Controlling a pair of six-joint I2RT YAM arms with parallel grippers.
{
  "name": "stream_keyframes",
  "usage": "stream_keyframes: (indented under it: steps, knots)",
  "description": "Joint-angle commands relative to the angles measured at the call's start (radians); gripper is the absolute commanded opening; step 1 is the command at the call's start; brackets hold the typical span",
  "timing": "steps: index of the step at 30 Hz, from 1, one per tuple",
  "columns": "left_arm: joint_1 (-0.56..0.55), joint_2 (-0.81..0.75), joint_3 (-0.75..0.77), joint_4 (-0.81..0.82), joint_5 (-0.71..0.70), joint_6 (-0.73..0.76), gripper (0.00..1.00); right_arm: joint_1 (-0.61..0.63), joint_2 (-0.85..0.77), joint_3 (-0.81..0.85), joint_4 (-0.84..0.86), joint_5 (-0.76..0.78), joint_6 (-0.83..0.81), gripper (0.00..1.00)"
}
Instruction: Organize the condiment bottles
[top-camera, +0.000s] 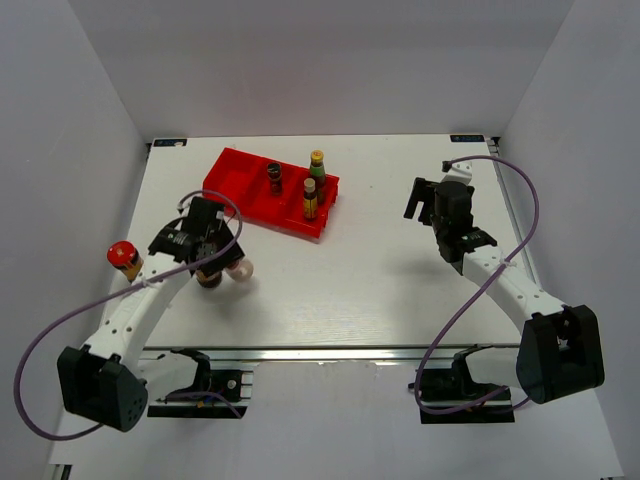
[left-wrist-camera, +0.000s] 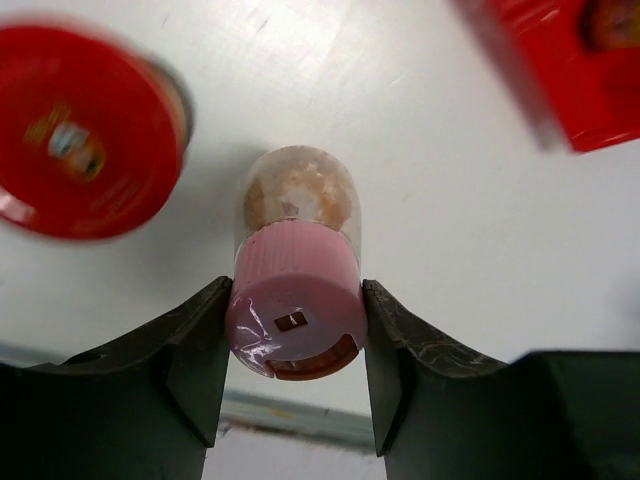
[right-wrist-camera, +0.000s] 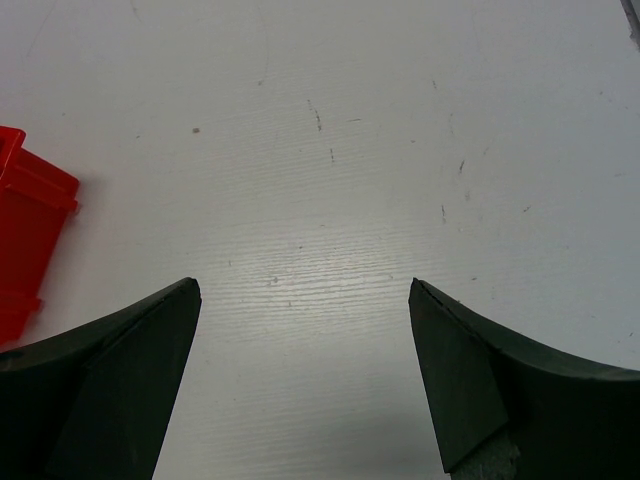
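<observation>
**Item 1, near left.** Left gripper (left-wrist-camera: 295, 335): jaws closed partway, pressing both sides of the cap of the pink-capped bottle (left-wrist-camera: 297, 300), which is held above the table's (top-camera: 340, 290) near-left part. Judged step: pick-up, before the carry to the tray. The next move calls for a clean carry clear of the red-lidded jar (left-wrist-camera: 85, 130) beside it.

**Item 2, mid right.** Right gripper (right-wrist-camera: 305, 370): jaws wide apart, holding nothing, over bare tabletop.

**Item 3, far.** Red tray (top-camera: 232, 178): holds the dark-capped bottle (top-camera: 274, 178), yellow-capped bottle (top-camera: 310, 198) and green bottle (top-camera: 317, 166).

**Unclear.** A brown object under the left arm is mostly hidden. The jar lid is blurred.
</observation>
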Motion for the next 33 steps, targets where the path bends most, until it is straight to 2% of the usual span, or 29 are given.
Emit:
stream_keyframes:
  steps: [1, 8, 12, 19, 25, 33]
  knots:
    - [-0.002, 0.084, 0.117, 0.150, -0.011, 0.062, 0.18, -0.003, -0.018, 0.004, 0.021, 0.008, 0.000, 0.89]
    - [-0.001, 0.450, 0.469, 0.158, -0.031, 0.167, 0.18, -0.003, -0.006, 0.007, 0.016, 0.052, -0.012, 0.89]
    - [-0.001, 0.608, 0.708, 0.094, -0.011, 0.217, 0.16, -0.006, 0.000, 0.010, 0.015, 0.075, -0.019, 0.89]
    - [-0.002, 0.785, 0.959, 0.028, 0.012, 0.279, 0.20, -0.008, 0.020, 0.018, 0.007, 0.115, -0.030, 0.89]
    - [-0.002, 0.888, 1.016, 0.000, 0.032, 0.300, 0.20, -0.009, 0.020, 0.022, -0.010, 0.131, -0.033, 0.89]
    - [-0.002, 0.932, 1.023, 0.003, 0.032, 0.308, 0.21, -0.012, 0.029, 0.021, -0.005, 0.158, -0.041, 0.90]
